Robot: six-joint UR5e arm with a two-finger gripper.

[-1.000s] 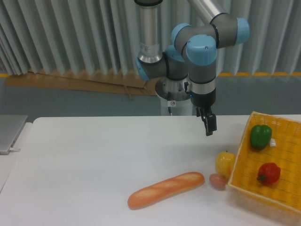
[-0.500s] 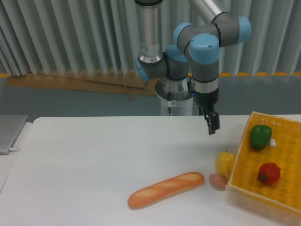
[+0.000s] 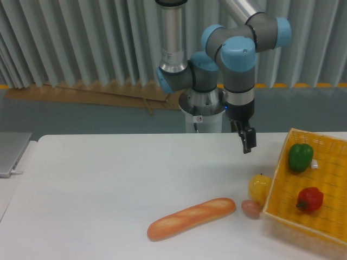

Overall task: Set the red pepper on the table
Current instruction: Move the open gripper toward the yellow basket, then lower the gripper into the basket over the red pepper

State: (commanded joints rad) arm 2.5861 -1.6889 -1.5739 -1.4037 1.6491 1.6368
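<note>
White table (image 3: 97, 179) under empty fingers (image 3: 246, 142), gap unreadable; red pepper (image 3: 309, 199) in basket (image 3: 325, 227).

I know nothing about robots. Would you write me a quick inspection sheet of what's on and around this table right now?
Surface: white table, smooth.
Job's things: red pepper lies inside the yellow basket, not yet on the table.
Clutter: green pepper also in the basket; yellow pepper on the table against the basket's left edge; a small pinkish item beside it, too small to identify; a baguette lying in front.
Grippers: pincer hangs above the table, left of the basket, holding nothing; open or shut cannot be told.
Cables: nothing seen.
Surroundings: grey ribbed curtain behind; a flat grey object at the left edge.
</note>
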